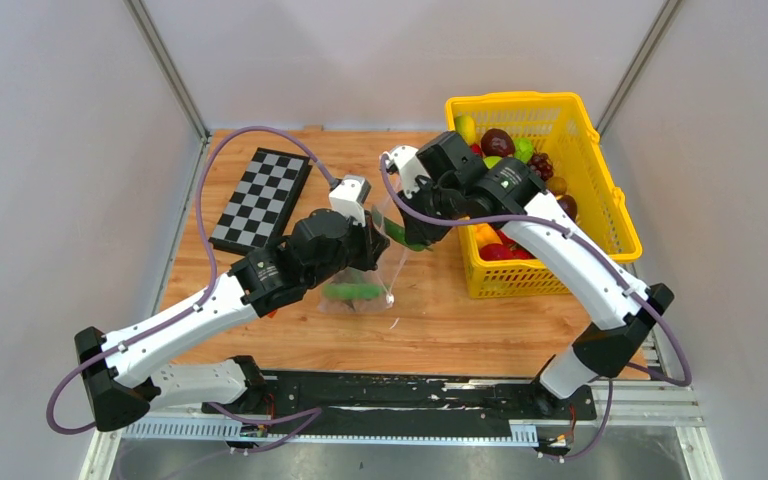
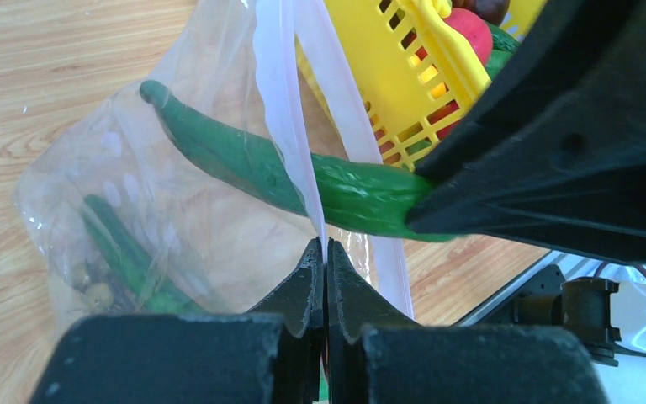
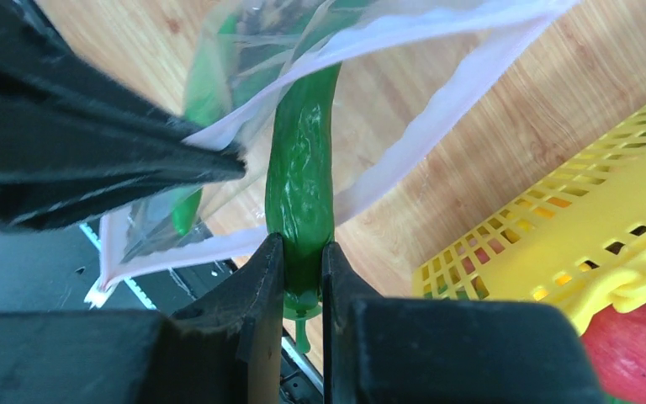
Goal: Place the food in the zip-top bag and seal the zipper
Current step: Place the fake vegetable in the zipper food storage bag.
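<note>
The clear zip-top bag (image 1: 365, 290) hangs open at the table's middle, its pinkish zipper strip (image 2: 279, 101) lifted. My left gripper (image 2: 325, 244) is shut on that strip and holds the mouth up. My right gripper (image 3: 303, 252) is shut on the stem end of a long green cucumber (image 3: 303, 185); the cucumber's tip reaches through the mouth into the bag (image 2: 210, 143). Another green piece (image 2: 122, 252) lies at the bag's bottom. In the top view the right gripper (image 1: 422, 235) is just right of the left gripper (image 1: 375, 240).
A yellow mesh basket (image 1: 600, 200) with more toy fruit stands at the right, close to the right arm. A black-and-white chessboard (image 1: 260, 198) lies at the back left. Grey walls close in the table on both sides.
</note>
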{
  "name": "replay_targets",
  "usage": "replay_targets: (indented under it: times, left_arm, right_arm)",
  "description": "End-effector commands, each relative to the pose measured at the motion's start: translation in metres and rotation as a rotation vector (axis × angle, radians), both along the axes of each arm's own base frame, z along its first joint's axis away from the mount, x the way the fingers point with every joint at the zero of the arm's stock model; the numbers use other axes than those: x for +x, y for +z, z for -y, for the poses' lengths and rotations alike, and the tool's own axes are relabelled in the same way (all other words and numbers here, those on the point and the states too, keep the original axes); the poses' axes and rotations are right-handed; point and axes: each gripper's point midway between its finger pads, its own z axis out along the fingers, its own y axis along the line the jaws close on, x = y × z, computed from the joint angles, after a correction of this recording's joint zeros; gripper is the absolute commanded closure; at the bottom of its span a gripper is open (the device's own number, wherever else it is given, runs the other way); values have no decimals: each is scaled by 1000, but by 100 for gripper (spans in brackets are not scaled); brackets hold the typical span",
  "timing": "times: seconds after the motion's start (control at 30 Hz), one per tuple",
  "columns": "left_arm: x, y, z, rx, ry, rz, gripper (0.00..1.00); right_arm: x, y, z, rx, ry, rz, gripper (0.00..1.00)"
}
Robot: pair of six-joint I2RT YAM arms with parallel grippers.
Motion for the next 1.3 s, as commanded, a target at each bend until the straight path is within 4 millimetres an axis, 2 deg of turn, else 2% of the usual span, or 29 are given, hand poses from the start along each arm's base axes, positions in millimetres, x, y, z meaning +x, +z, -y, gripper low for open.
replay_targets:
  times: [0.0,0.17,0.27,0.4,0.63,0.77,0.87,1.0,1.13,1.27]
  left_arm:
    - [-1,20,2,-39,-8,44,100]
    - [2,12,-7,-3,30,39,100]
    - [3,6,-11,19,45,35,100]
    - [3,6,-6,2,28,48,100]
    - [2,13,-6,-75,33,73,100]
    - [1,13,-12,-83,50,76,100]
    - [0,16,-15,-91,54,83,100]
    - [-1,19,-16,-103,53,88,100]
    - [-2,20,-18,-108,59,87,100]
    - [-1,19,-21,-102,72,89,100]
  right_arm:
    - [24,0,0,-50,-94,48,99]
    - [30,-2,4,-89,-136,48,98]
    - [27,5,-5,-32,-85,60,97]
    - [25,15,-21,63,-55,55,95]
    - [27,8,-32,79,-45,34,91]
    - [21,13,-38,127,0,31,89]
    - [12,15,-42,163,40,14,82]
    - [9,14,-44,164,59,3,79]
    - [4,26,-46,217,88,26,67]
    - [2,33,-46,249,100,56,61]
